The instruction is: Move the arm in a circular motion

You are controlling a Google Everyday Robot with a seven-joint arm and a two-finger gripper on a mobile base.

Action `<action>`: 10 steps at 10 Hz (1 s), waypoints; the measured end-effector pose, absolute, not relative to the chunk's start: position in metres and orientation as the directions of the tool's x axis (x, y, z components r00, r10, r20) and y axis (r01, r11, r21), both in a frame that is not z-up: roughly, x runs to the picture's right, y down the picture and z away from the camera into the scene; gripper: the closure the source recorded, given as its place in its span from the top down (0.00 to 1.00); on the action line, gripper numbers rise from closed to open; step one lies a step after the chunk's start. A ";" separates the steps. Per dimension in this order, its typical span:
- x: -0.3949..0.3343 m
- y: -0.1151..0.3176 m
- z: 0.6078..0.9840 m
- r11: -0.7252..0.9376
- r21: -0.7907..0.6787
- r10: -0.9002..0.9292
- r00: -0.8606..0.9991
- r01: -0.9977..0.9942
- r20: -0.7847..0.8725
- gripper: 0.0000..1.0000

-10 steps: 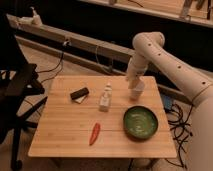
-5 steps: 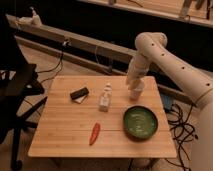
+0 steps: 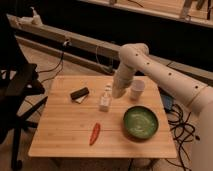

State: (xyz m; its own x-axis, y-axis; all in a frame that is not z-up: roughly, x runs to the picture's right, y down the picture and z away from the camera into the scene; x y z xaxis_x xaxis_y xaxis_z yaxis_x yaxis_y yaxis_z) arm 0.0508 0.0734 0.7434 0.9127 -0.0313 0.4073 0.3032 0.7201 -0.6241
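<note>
Hovering the gripper (image 3: 118,92) between the small bottle (image 3: 105,99) and white cup (image 3: 137,89). I'm seeing the arm (image 3: 165,75) sloping up to the right; can't tell about its grip.

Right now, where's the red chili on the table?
In the camera view, the red chili lies near the front edge of the wooden table, left of the green bowl and in front of the small white bottle; the pincer hangs farther back.

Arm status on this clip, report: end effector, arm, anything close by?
End effector low over the table's far side. Arm bent down from the right. Small bottle just left of it, white cup just right; green bowl nearer the camera.
</note>
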 end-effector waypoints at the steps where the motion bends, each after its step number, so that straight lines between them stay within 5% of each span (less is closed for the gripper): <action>1: 0.045 0.092 0.736 0.708 -0.637 -0.018 0.908 0.307 0.418 0.00; 6: 0.084 0.164 0.695 0.658 -0.731 0.113 0.936 0.181 0.335 0.00; 10: 0.142 0.161 0.696 0.662 -0.730 0.107 0.942 0.171 0.318 0.34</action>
State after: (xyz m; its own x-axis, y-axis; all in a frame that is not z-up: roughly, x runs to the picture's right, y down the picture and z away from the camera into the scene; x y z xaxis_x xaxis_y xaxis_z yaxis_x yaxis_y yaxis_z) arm 0.1416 0.1606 0.6960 0.9422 0.1070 0.3176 0.1707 0.6622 -0.7296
